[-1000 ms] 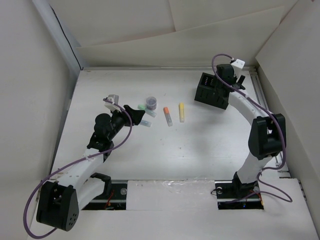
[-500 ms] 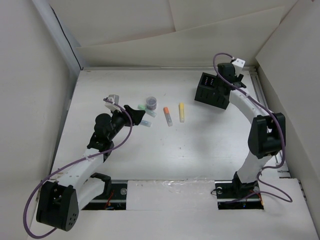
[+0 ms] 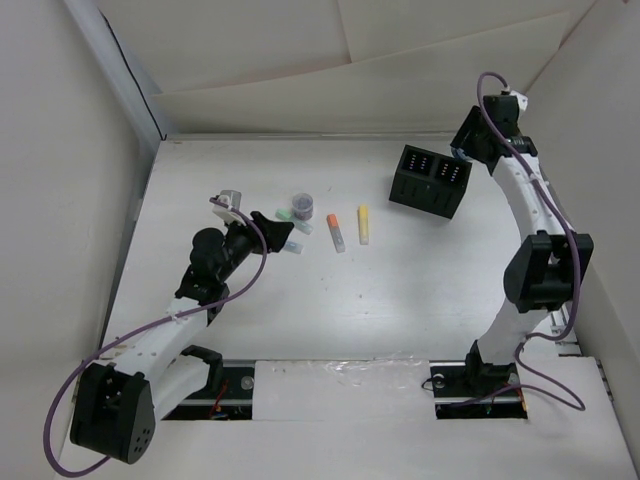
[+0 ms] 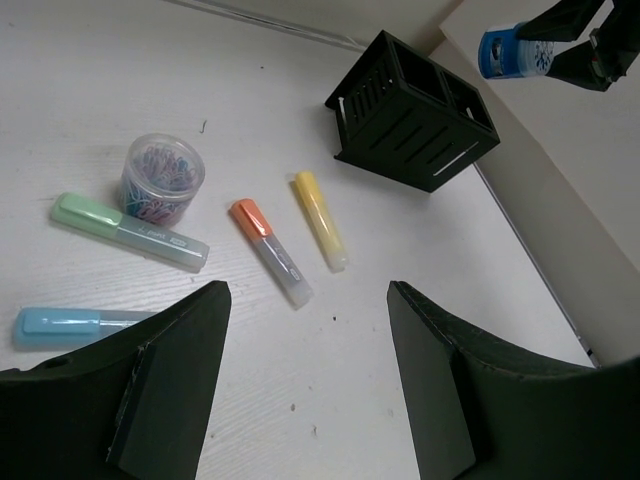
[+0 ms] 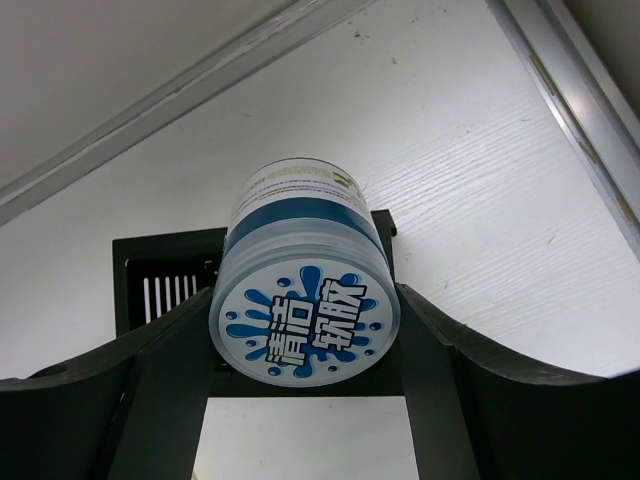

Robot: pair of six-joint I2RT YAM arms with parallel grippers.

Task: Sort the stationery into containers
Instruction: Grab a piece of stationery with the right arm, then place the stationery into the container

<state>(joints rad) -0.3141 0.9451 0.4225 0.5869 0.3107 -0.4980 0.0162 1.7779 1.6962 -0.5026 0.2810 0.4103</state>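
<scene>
The black two-compartment box (image 3: 430,181) stands at the back right; it also shows in the left wrist view (image 4: 412,112). My right gripper (image 3: 466,150) is raised just right of it, shut on the blue-white tub (image 5: 303,300), with the box (image 5: 165,280) below. The blue-white tub also shows in the left wrist view (image 4: 515,50). My left gripper (image 4: 307,330) is open and empty above the table. Ahead of it lie the yellow marker (image 4: 319,220), the orange-white marker (image 4: 271,252), the mint green marker (image 4: 130,232), the light blue marker (image 4: 75,325) and the clear tub of small purple and pink things.
White walls close in the table at the back and both sides. A metal rail (image 3: 520,185) runs along the right edge, close to the box.
My right gripper has risen and swung to the back right, off the box, now holding the blue-white tub. The box now shows whole. The left arm has barely moved.
</scene>
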